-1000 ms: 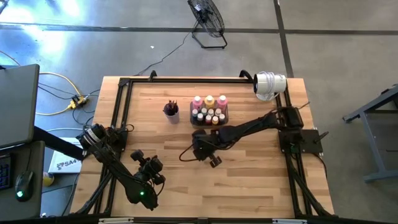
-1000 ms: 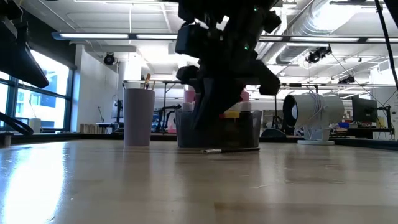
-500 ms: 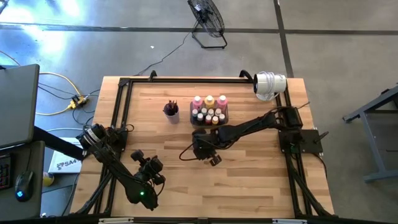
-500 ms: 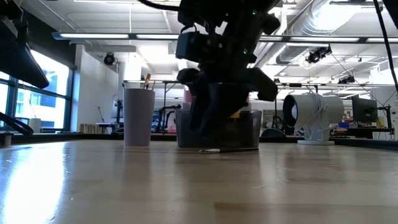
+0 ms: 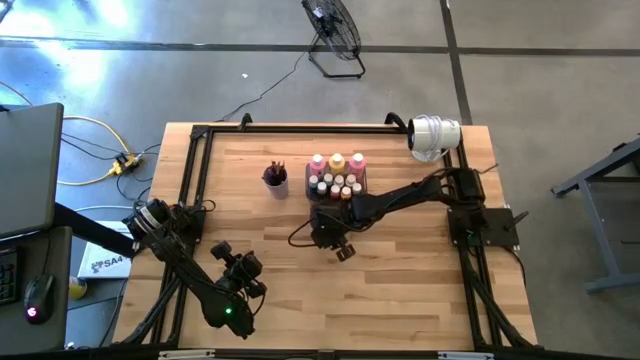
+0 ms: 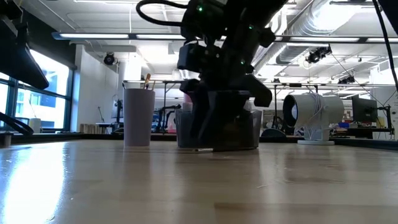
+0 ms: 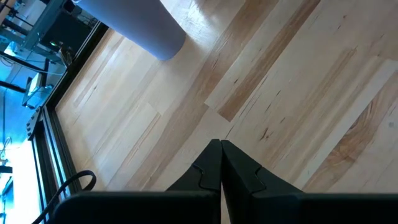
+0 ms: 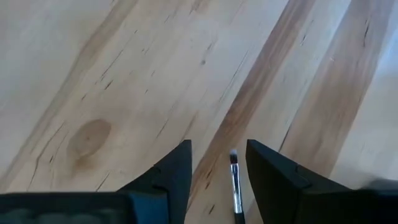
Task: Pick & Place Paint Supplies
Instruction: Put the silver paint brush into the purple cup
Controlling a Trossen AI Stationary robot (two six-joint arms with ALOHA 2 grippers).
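Where the wood table [image 5: 400, 290] meets concrete floor, right pincer [image 8: 217, 165] released above paintbrush [image 8: 235, 186], left pincer [image 7: 221, 163] clenched.

We see two dark, jointed arms, black cable looping off the right arm [image 5: 400, 205], a green light glowing on the left arm [image 5: 226, 312].

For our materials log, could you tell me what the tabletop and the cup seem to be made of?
Tabletop: wood, apparently butcher-block planks with a smooth light finish; grain lines and knots show in the right wrist view. Cup: probably matte plastic; plain pale purple wall without gloss, though that stays uncertain.
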